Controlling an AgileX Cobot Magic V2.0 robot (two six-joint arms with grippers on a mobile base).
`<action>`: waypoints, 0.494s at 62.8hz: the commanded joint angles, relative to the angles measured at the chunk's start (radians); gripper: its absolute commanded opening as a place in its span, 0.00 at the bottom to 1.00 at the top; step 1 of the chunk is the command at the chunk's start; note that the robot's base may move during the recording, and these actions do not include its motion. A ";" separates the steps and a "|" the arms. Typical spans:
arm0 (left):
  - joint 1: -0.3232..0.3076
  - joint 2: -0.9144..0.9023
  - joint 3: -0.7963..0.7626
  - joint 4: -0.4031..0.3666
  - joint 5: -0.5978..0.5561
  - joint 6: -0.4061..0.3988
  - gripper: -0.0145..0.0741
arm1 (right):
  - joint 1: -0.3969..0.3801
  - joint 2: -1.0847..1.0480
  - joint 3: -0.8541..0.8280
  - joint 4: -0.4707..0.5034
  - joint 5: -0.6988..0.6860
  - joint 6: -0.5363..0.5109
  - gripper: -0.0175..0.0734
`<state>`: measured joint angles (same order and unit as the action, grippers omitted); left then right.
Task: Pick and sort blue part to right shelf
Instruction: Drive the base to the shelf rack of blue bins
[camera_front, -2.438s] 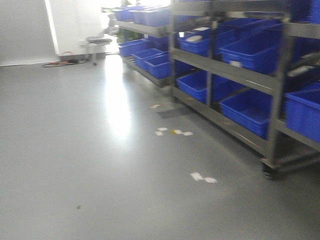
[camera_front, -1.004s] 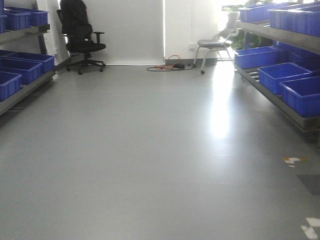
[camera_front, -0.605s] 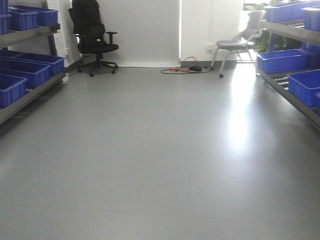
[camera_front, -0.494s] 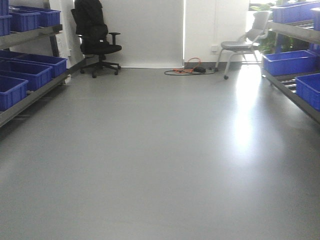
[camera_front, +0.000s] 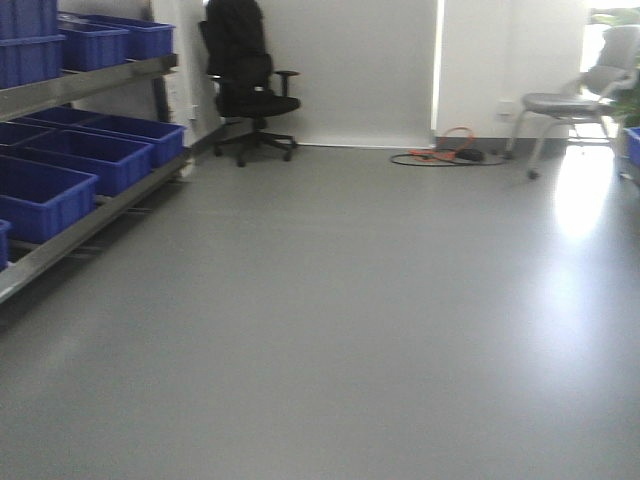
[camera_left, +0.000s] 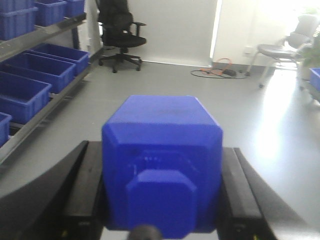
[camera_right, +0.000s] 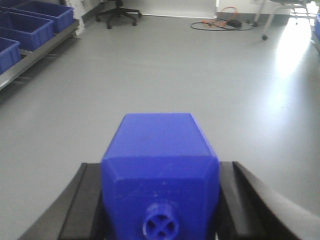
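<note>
The blue part (camera_left: 162, 165), a solid-blue block with a low flat stepped top, sits between the black fingers of my left gripper (camera_left: 161, 150), which is shut on it. In the right wrist view my right gripper (camera_right: 160, 167) is shut on a similar blue block (camera_right: 160, 160) with a round knob. Both are held above the grey floor. Of the right shelf only a blue crate corner (camera_front: 634, 146) shows at the right edge of the front view. Neither gripper appears in the front view.
A steel rack (camera_front: 70, 235) with large blue crates (camera_front: 45, 195) runs along the left. At the far wall stand a black office chair (camera_front: 245, 85), a grey chair (camera_front: 570, 105) and an orange cable (camera_front: 450, 150) on the floor. Open grey floor lies ahead.
The front view has swung left: the left rack has come closer and further into frame, and the right rack has slid almost out at the right edge.
</note>
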<state>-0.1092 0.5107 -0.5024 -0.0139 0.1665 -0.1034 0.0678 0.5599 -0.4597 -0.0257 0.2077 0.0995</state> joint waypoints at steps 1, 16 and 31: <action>0.003 0.006 -0.032 -0.001 -0.102 -0.001 0.40 | -0.005 0.000 -0.031 -0.002 -0.094 -0.010 0.51; 0.003 0.006 -0.032 -0.001 -0.102 -0.001 0.40 | -0.005 0.000 -0.031 -0.002 -0.094 -0.010 0.51; 0.003 0.006 -0.032 -0.001 -0.102 -0.001 0.40 | -0.005 0.000 -0.031 -0.002 -0.094 -0.010 0.51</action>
<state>-0.1092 0.5107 -0.5024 -0.0139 0.1665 -0.1034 0.0678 0.5599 -0.4597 -0.0257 0.2077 0.0995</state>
